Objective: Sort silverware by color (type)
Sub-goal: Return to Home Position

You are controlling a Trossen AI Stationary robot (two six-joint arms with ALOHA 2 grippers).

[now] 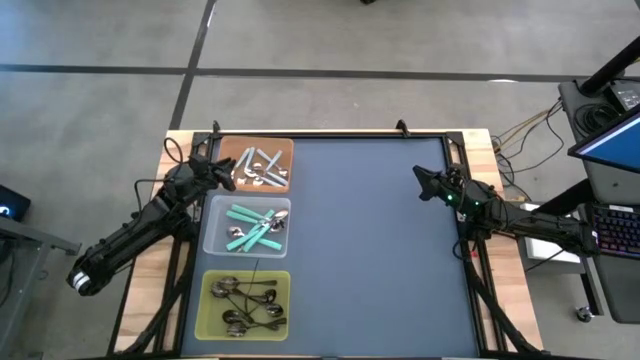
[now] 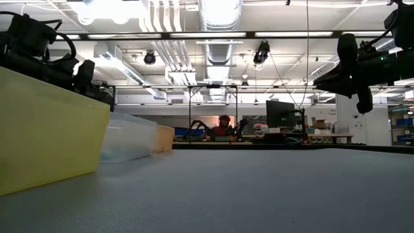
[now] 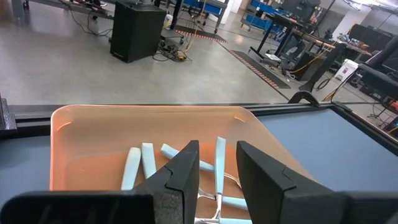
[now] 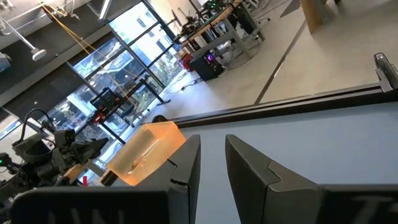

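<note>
A: Where is the silverware found?

B: All of it is held in three square trays set in a column along the mat's left edge. Pale-handled spoons (image 1: 258,165) are piled in the orange tray (image 1: 222,150), which is farthest from the low camera. In the left wrist view their handles are seen as light blue. Teal-handled spoons (image 1: 255,228) are laid crosswise in the clear tray (image 1: 212,240) in the middle, with silver bowls showing. Dark spoons (image 1: 245,300) are heaped in the yellow-green tray (image 1: 210,325), which is nearest the low camera.

A: How are the grippers placed?

B: The left gripper (image 1: 228,176) is held above the orange tray's left side. Its fingers are parted by a narrow gap and nothing is gripped. The right gripper (image 1: 421,184) is held over the right part of the mat, well apart from the trays, with its fingers likewise parted and empty.

A: What is the surface made of?

B: A dark blue-grey mat (image 1: 370,250) is spread over a wooden table (image 1: 480,145) and bordered by a black frame.

A: And the room?

B: A grey concrete floor (image 1: 350,40) crossed by dark lines is seen beyond the table. A keyboard (image 1: 615,228) and a blue-lit screen (image 1: 612,135) are placed at the right. In the low view, ceiling ducts (image 2: 217,16) and light strips are shown overhead. Workbenches and a monitor (image 2: 279,111) are seen far behind, where a person (image 2: 224,124) is seated.
</note>
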